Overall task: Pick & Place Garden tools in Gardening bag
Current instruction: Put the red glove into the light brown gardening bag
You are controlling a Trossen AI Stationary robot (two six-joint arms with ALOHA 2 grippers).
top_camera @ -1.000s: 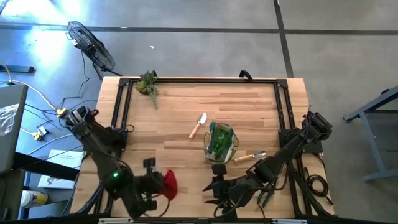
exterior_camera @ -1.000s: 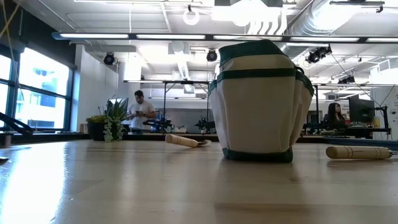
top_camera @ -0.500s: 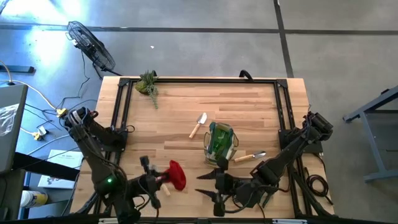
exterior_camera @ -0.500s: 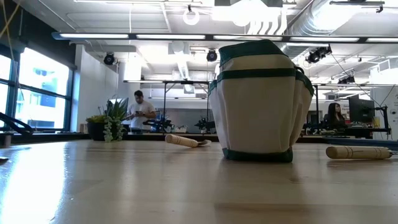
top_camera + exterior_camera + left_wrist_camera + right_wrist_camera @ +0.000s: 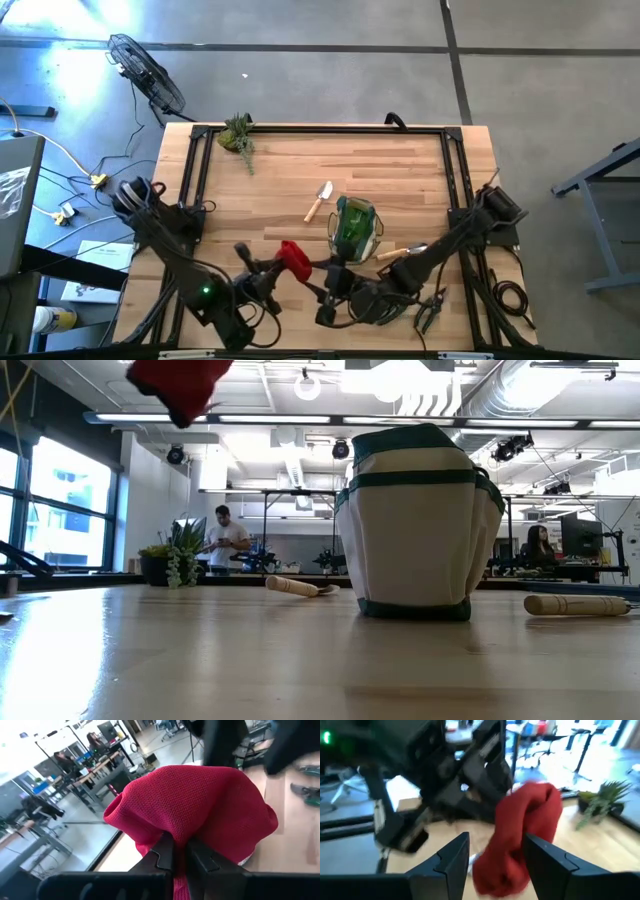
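Two arms over a pale wood-plank table w/ black frame rails.

Gardening bag: largest item, table centre-right. Stiff cream fabric body, dark-green bands at rim and base in low view; stands upright, mouth open upward.

Red glove: knit, soft, bunched, held off the table just left of the bag, near front edge. Left wrist view shows coarse mesh weave; low view catches only its lower part at upper left.

Left gripper: fingers pinched narrow on the glove's edge, clamp visible at.

Right gripper: jaws part open, empty, facing the glove at close range; glove hangs between its fingers' line of sight, not touching as far as visible.

Tools on table: wooden-handled trowel lying flat just beyond bag, metal blade pale; second wooden-handled tool right of bag, partly under right arm. Dark pruning shears near front right edge, beside right arm.

Plant clump: far left corner, leafy, well apart.

Off table: black fan on floor. People at desks in room behind, low view.
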